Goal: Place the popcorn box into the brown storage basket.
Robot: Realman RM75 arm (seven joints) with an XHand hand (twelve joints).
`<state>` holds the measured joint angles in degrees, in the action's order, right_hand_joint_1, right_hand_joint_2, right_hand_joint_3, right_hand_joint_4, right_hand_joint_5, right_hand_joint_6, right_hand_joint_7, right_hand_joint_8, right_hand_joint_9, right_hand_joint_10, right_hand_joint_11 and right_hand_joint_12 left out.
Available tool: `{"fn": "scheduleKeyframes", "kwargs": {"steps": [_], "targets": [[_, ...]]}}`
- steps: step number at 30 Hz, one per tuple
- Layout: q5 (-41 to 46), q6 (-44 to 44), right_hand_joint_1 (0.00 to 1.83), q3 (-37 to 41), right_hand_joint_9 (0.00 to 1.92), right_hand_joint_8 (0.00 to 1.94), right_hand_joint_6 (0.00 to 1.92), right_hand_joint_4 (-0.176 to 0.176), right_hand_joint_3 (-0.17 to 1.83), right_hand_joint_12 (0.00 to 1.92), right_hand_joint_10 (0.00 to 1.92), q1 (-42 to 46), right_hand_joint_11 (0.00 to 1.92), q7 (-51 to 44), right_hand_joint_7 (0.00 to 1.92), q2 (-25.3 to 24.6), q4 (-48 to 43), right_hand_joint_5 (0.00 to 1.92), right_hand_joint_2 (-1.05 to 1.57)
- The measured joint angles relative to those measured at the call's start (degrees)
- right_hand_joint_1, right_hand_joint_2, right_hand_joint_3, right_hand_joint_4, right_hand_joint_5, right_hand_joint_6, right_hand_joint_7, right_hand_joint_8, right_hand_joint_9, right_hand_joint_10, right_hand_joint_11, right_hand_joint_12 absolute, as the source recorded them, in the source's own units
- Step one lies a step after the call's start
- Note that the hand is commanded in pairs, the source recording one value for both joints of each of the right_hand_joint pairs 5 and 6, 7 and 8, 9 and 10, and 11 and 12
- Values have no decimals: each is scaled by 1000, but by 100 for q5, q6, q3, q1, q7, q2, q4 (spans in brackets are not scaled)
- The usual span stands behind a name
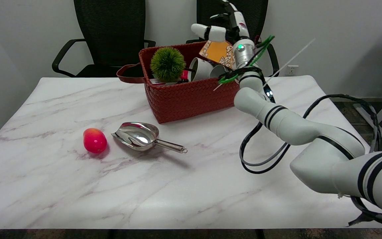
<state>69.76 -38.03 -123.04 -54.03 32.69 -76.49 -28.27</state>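
Popcorn box [218,52] was out of my right hand [222,29], resting in the right end of the brown storage basket [184,99]. Left to right: red fruit [95,140] and metal scoop [141,135] near-left on the table [78,186], then green spiky ball [167,63] and white cups [206,69] already in the basket, then the box. Fingers were open and off its narrow top, hand directly above it; long axis tilted, wide end down-right. Looked like only moving the hand away was left.
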Motion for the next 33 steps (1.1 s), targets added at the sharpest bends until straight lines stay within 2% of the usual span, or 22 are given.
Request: {"fn": "scheduleKeyframes", "kwargs": {"steps": [4,7,8,9,12,22,29,33], "targets": [[-362,197,1005,-75,438,580,70,0,555,172,438,-166,172,-262,580,-118,147,70,-92],[-740,431,1000,-123,250,346,12,0,477,59,250,-268,59,-534,346,-193,213,12,-227],[-814,480,987,-131,77,148,0,0,392,0,77,-284,0,-588,148,-206,218,0,-298],[-919,570,977,-139,0,23,0,0,274,0,0,-306,0,-675,23,-219,220,0,-347],[-1152,782,937,-151,0,0,0,0,-175,0,0,-340,0,-896,0,-228,186,0,-353],[-1617,1452,936,27,0,0,0,0,-175,0,0,-179,0,-2120,0,-51,-474,0,-253],[-1650,1612,1010,467,57,0,0,0,-109,0,57,498,0,-3136,0,256,-1464,0,-164],[-1415,1319,1043,758,135,0,6,0,152,71,135,1082,71,-3730,0,449,-2151,6,-46]]}}
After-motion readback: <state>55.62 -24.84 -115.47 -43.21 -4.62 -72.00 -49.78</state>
